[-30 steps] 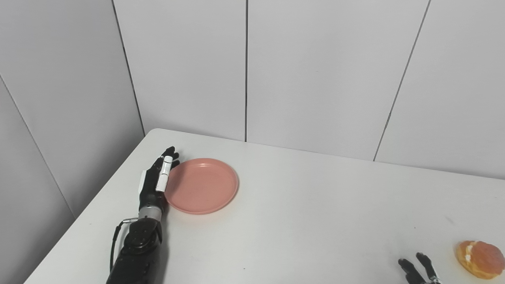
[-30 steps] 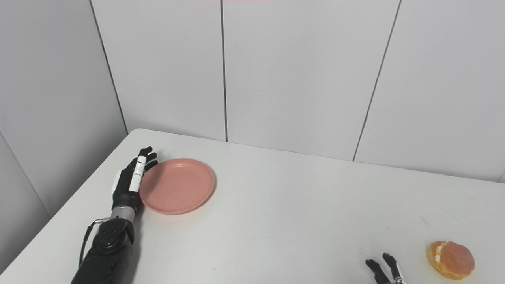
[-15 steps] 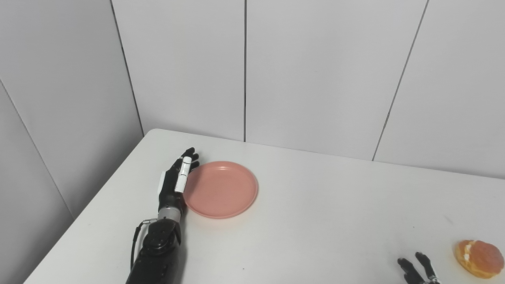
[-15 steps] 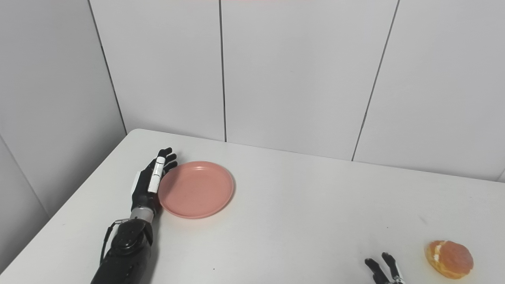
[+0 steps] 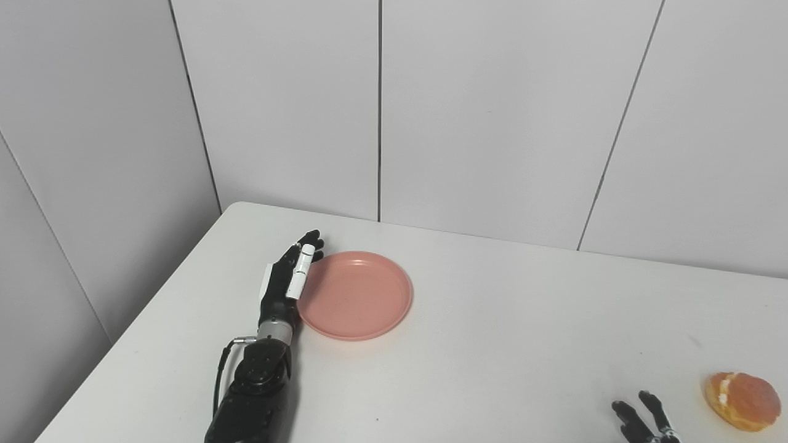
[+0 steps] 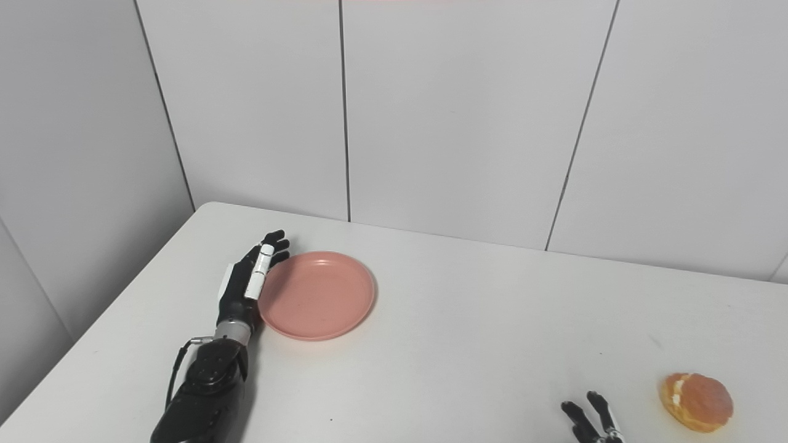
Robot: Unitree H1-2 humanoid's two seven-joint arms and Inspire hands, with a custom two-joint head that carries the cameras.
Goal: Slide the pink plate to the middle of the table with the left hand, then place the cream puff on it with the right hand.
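Touching the pink plate (image 5: 357, 294) at its left rim, left hand (image 5: 285, 286), fingers (image 5: 301, 271) straight, holding nothing.

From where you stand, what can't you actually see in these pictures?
- Black right hand: only its fingertips show in both views; the bottom edge cuts off the rest.
- Round pink plastic plate: the black left hand stands against its left rim, hiding any contact.
- Golden-brown cream puff: its far side and underside are hidden.
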